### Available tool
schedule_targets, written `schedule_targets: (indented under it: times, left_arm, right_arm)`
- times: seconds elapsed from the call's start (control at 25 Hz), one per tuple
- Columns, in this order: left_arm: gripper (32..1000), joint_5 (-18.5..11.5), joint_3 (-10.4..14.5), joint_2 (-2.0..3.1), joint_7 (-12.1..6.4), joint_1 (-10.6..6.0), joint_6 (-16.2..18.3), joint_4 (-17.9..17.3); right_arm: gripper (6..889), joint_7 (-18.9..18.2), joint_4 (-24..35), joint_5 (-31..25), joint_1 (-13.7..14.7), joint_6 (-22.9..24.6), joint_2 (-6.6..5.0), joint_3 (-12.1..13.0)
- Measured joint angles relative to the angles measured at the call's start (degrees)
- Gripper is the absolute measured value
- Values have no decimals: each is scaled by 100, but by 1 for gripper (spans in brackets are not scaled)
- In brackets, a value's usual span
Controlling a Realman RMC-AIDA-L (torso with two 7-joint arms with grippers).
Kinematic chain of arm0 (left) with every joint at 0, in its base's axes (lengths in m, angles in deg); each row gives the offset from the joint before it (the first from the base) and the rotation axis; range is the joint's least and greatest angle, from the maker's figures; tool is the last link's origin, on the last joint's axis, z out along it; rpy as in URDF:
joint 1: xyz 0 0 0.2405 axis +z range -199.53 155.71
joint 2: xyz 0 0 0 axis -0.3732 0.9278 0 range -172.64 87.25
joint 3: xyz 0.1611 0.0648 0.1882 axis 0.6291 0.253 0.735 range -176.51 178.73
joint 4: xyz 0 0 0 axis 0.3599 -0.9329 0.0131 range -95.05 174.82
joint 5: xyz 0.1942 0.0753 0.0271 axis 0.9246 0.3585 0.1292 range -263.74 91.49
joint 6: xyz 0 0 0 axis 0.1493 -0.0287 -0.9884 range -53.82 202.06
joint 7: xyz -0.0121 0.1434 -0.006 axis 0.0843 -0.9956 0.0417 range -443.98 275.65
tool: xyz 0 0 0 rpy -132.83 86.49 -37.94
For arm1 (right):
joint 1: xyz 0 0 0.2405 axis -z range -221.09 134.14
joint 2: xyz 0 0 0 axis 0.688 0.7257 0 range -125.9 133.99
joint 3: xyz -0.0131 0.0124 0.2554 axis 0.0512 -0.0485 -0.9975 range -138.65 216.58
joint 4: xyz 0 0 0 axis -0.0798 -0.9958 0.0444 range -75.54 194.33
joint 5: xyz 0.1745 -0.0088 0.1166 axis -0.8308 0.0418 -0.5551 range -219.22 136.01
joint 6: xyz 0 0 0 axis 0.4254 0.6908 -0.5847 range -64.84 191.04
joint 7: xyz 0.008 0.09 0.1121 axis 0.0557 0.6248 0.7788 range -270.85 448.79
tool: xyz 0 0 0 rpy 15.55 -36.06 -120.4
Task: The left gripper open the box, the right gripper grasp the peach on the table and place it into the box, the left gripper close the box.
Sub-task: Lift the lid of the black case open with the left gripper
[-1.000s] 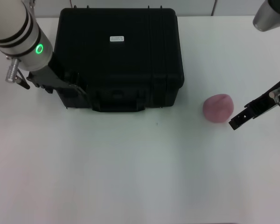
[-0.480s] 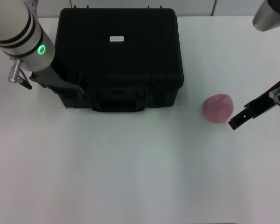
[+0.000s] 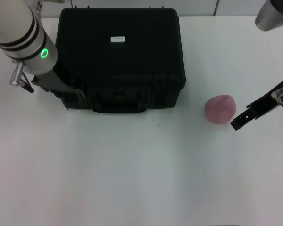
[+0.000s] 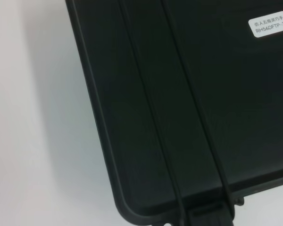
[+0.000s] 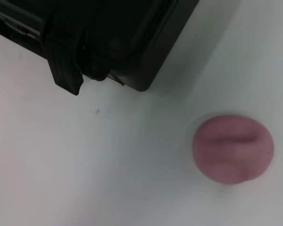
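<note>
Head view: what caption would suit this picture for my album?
Left gripper at the closed black box's front corner; right gripper beside a pink peach on the white table.

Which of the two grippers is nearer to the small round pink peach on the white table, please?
The right. The right gripper sits just beside the small round pink peach, apart from it; the left gripper is across the table at the black plastic box's front left corner.

white black-banded arm [image 3: 16,26], green ring light [image 3: 44,53]

The box's [image 4: 188,117] white label [image 4: 270,25] reads "RH56DFTP-2R" beneath small Chinese characters.
</note>
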State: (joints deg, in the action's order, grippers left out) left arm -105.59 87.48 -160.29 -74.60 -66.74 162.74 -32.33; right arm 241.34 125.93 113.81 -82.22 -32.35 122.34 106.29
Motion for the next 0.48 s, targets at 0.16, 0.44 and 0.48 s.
schedule_targets:
  times: [0.16, 0.44, 0.48]
  left_arm:
    - [534, -4, 5, 0, 0, 0, 6, 5]
    - [481, -6, 2, -7, 1, 0, 19, 0]
    - [472, -6, 2, -8, 1, 0, 19, 1]
  right_arm:
    - [815, -4, 0, -3, -3, 0, 0, 0]
    - [815, -6, 11, -3, -1, 0, 0, 0]
    - [815, -6, 15, -3, -1, 0, 0, 0]
